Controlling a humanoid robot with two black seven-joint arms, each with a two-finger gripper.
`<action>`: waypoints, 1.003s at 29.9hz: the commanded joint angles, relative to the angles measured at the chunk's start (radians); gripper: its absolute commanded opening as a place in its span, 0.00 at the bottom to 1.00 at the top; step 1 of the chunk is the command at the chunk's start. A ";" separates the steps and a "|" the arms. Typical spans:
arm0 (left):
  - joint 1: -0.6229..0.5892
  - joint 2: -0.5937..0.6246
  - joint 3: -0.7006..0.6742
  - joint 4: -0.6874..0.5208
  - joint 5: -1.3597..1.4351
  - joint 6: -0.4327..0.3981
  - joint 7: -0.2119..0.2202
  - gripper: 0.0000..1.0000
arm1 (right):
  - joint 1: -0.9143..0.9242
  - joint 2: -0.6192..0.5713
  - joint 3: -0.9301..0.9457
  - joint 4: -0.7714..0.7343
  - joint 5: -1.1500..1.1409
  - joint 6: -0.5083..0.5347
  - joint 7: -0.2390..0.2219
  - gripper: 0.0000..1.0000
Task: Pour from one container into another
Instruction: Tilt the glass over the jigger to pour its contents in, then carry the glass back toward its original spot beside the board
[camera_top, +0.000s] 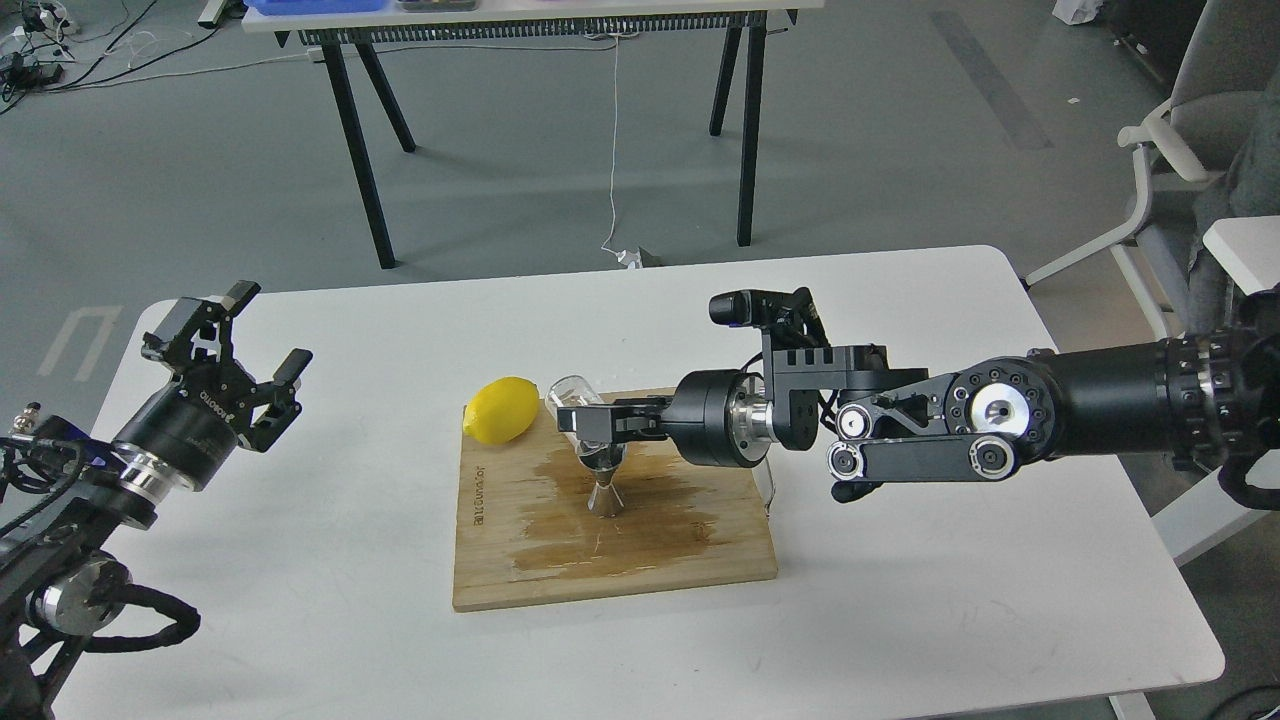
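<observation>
Right end effector (580, 418) pinching tilted clear glass cup (572, 393) above shiny hourglass steel jigger (604, 483), left end effector (262, 340) spread

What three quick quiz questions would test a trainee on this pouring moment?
1. True or false: the glass cup is tilted over the jigger.
2. Which gripper holds the cup: A) left gripper B) right gripper?
3. Fill in: the lemon lies at the cutting board's far-____ corner.

Key
1. True; the jigger stands upright on the wet board.
2. B; the left jaws are open, away from the board.
3. Left.
</observation>
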 joint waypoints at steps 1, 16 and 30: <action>-0.001 0.000 0.000 0.000 0.000 -0.001 0.000 0.99 | 0.000 -0.001 0.000 0.000 -0.005 -0.004 0.006 0.33; -0.001 -0.002 0.000 0.000 0.000 0.000 0.000 0.99 | -0.008 -0.003 0.008 -0.005 0.006 -0.027 0.012 0.33; -0.001 -0.003 0.000 0.000 0.000 0.000 0.000 0.99 | -0.287 -0.128 0.483 -0.006 0.470 -0.037 0.006 0.33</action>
